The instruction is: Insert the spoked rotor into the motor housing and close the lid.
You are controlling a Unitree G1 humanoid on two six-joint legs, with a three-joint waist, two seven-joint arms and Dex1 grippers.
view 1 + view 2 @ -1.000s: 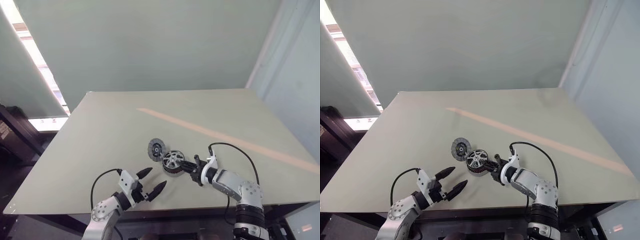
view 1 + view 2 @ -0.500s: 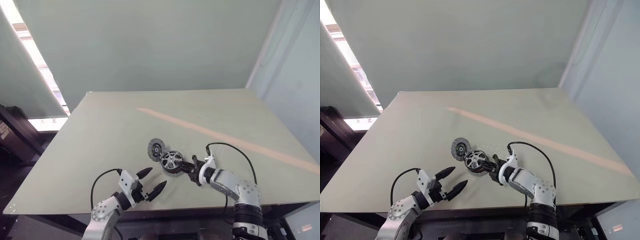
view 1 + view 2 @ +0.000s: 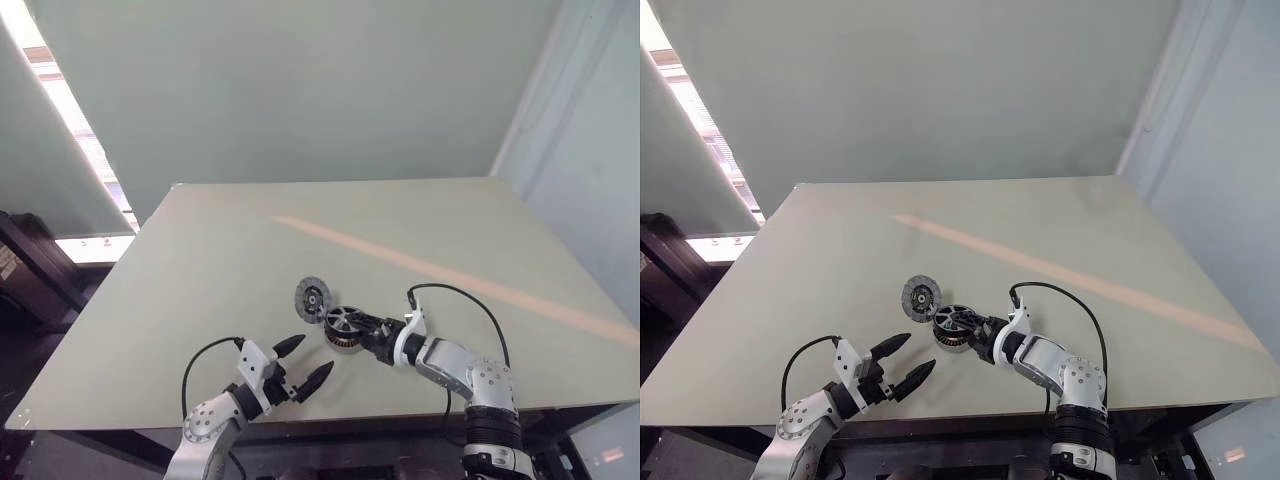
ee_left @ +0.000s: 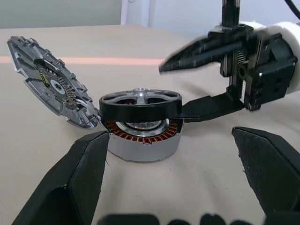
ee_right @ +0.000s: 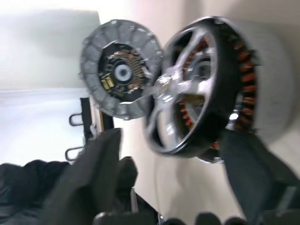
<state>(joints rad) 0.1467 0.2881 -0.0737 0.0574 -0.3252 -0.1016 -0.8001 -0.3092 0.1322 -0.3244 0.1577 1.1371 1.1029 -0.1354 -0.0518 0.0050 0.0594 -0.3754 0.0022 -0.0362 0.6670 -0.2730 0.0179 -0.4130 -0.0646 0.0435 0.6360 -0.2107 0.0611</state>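
Near the front edge of the surface, the rotor sits on top of the housing, seemingly not fully seated. The right gripper stands spread around its rim, pinching nothing. The left gripper hangs spread nearby. The lid leans against the housing, not yet fitted.

arms: silver-grey metal | left claw: black tapered fingers | right claw: black | cables: black loops
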